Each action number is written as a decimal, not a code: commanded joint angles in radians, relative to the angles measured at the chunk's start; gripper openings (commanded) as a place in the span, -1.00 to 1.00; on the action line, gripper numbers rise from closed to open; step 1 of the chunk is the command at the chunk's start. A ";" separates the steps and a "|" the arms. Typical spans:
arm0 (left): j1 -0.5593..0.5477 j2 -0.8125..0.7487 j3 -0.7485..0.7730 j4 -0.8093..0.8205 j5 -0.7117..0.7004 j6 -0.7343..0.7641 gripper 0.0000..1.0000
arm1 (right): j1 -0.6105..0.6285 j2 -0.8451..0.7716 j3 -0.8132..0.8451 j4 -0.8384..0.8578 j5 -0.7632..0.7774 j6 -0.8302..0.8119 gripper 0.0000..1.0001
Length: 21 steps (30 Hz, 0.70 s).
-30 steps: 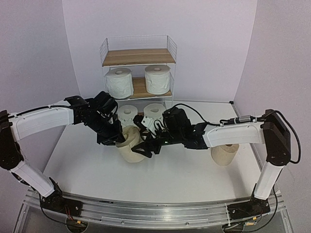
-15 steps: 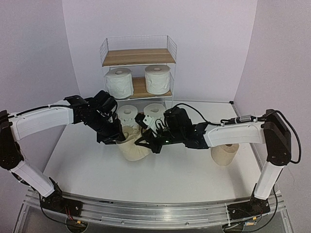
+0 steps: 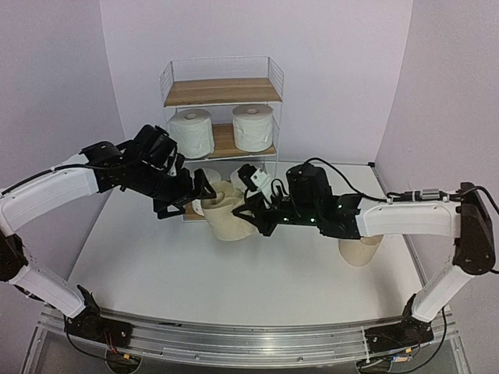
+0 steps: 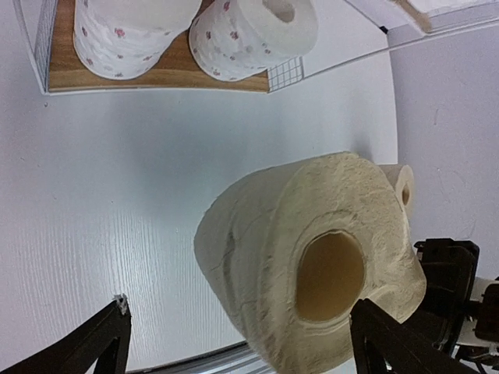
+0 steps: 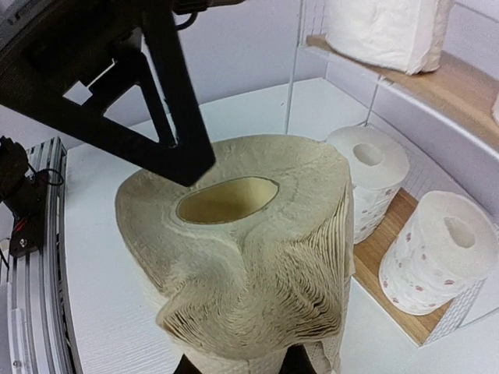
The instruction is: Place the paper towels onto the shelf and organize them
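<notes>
While the right gripper point(image 3: 251, 215) is clenched on the tan roll point(image 3: 224, 220), pinching its soft wall until the paper buckles into folds, the left gripper point(image 3: 199, 195) stands spread wide, one finger over the roll's top end, the other out beside it and, from what I can see, neither touching it. The roll sits tilted over the table point(image 3: 234, 284), just in front of the shelf point(image 3: 222, 91); I can't tell whether its base rests on the table.

My worry is that one-sided pinch. Squashed paper gives, so the roll may sag, swing or slip out on the way up, or the outer layers may tear loose. The open left fingers are close enough to catch the roll if either arm moves carelessly.

Only the top board looks free: two white rolls point(image 3: 192, 132) fill the middle tier and two dotted rolls point(image 4: 253, 35) the bottom. So the roll probably has to clear the wire rail, and a low approach could snag it or shove the light rack backwards. The other tan roll point(image 3: 360, 248) waits by the right arm.
</notes>
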 commanded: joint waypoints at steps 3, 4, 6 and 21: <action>-0.005 -0.200 0.041 -0.009 -0.188 -0.002 0.99 | 0.004 -0.207 0.045 0.024 0.155 0.027 -1.00; -0.005 -0.225 0.033 -0.014 -0.212 -0.006 0.99 | 0.004 -0.219 0.071 -0.003 0.178 0.028 -1.00; -0.004 -0.256 0.013 -0.024 -0.254 -0.014 0.99 | 0.003 -0.227 0.140 -0.052 0.225 0.024 -1.00; -0.003 -0.265 -0.107 -0.012 -0.340 -0.035 0.99 | -0.025 0.051 0.719 -0.161 0.465 -0.069 -1.00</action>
